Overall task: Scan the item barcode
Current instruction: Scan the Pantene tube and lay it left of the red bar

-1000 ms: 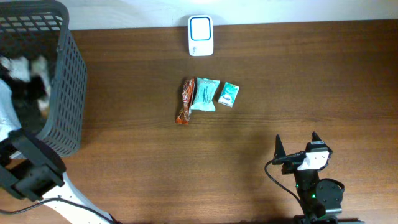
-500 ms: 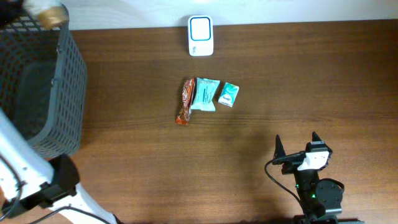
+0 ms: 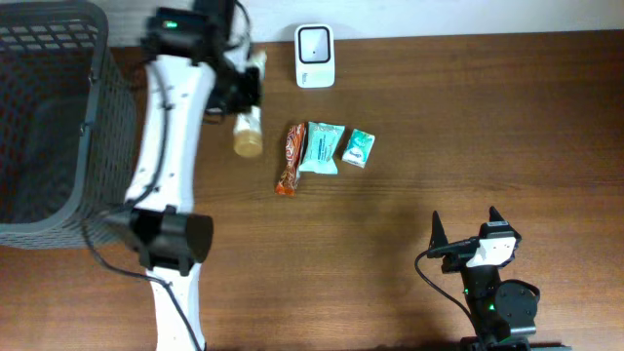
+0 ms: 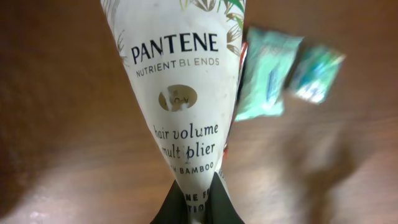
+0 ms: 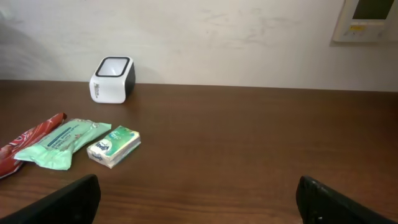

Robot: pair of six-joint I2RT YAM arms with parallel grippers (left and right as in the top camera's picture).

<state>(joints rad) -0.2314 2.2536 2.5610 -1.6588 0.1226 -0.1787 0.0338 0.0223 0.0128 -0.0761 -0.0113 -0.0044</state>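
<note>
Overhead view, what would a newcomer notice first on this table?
The white left arm stretches across the table, its left gripper shut on a white Pantene hair tube with a tan cap, a little left of the white barcode scanner at the far edge. Mid-table, three packets lie in a row: a red-brown snack bar, a teal pouch and a small green tissue pack. A dark grey mesh basket fills the far-left corner.

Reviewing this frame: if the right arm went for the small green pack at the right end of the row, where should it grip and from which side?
Probably from above, closing across its two short ends. The small green pack lies flat with one long edge close beside the teal pack, leaving little room there; both ends look free. The right gripper is open.
</note>
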